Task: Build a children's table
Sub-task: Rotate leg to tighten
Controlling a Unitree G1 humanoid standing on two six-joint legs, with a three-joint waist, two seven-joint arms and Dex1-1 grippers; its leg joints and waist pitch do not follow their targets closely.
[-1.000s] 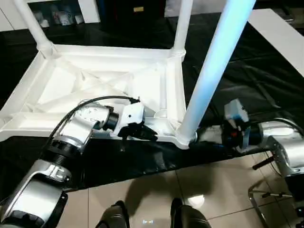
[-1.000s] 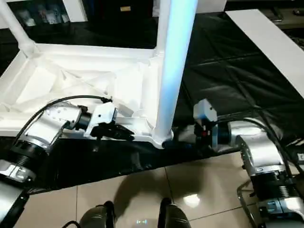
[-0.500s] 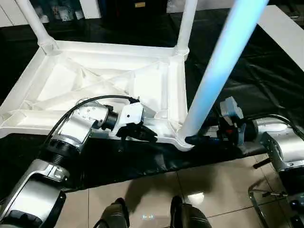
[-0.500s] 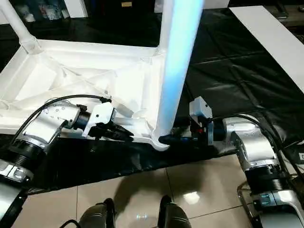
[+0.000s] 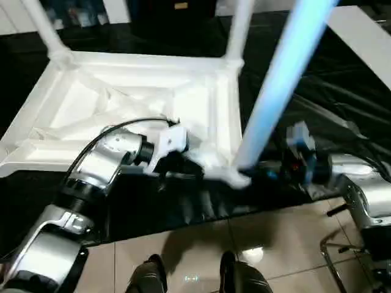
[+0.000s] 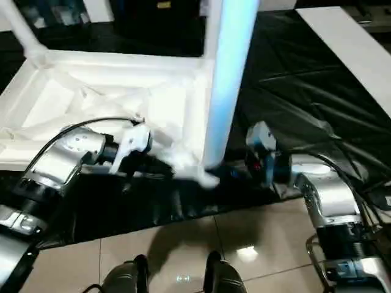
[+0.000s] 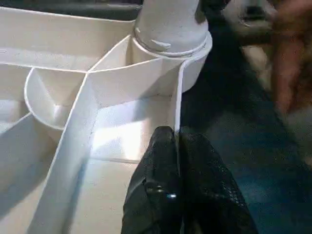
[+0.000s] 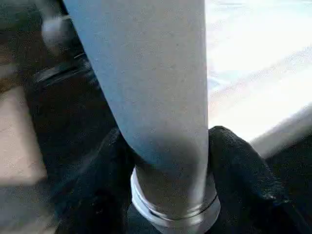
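The children's table top (image 5: 122, 91) lies upside down on the black cover, ribbed side up. Legs stand in its far left socket (image 5: 43, 27), far right socket (image 5: 238, 30) and near right socket (image 5: 275, 91). My left gripper (image 7: 178, 141) is shut on the thin near rim wall (image 7: 176, 97), a short way left of the near right socket (image 7: 170, 39). My right gripper (image 8: 168, 161) comes in from the right and is shut on the near right leg (image 8: 156, 87) just above its collar, one black finger (image 8: 234, 156) on each side.
The black-covered work table (image 5: 330, 79) ends just in front of the table top, with tiled floor (image 5: 275, 244) below. A white board (image 5: 360, 36) lies at the far right. A metal frame (image 5: 342, 256) stands on the floor by my right arm.
My right gripper has moved left to the near right leg and closed around its base. My left gripper has kept its pinch on the rim.
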